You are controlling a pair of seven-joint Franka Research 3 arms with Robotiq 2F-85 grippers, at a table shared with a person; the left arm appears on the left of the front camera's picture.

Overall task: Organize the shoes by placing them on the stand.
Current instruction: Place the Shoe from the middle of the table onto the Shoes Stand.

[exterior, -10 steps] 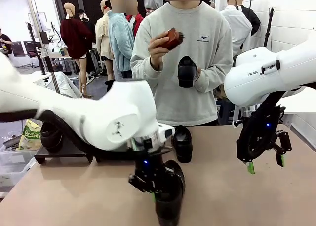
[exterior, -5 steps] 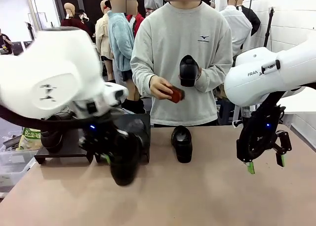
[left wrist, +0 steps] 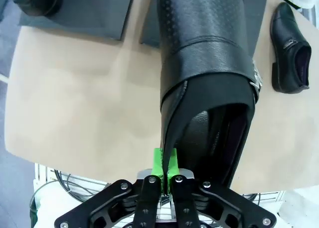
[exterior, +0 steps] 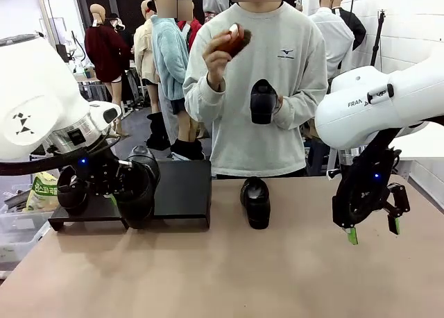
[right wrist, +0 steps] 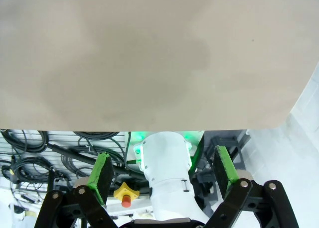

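Nearest, item one: my right hand (exterior: 373,231) is hanging above the bare desk (exterior: 277,276), its jaws standing wide apart and gripping nothing, with the green pads (right wrist: 102,169) showing on both fingers.

Item two: my left hand (left wrist: 164,161) is pinching tight on the back rim of the carried shoe (left wrist: 204,88), a black leather one with a perforated toe and a strap with a side buckle. I am holding it low at the left side of the desk, its toe reaching over the front of the stand (exterior: 182,189), about where two sloped panels meet. I cannot tell whether it is touching the stand.

Item three: a second shoe (exterior: 71,191) is sitting on the stand's leftmost panel.

Item four: a third shoe (exterior: 256,201) is lying on the desk just right of the stand, apart from it, heel toward me.

Farthest, item five: the person (exterior: 257,144) is standing across the desk, holding a fourth shoe (exterior: 263,101) at chest height and raising a reddish-brown brush-like object (exterior: 232,42) near the shoulder.
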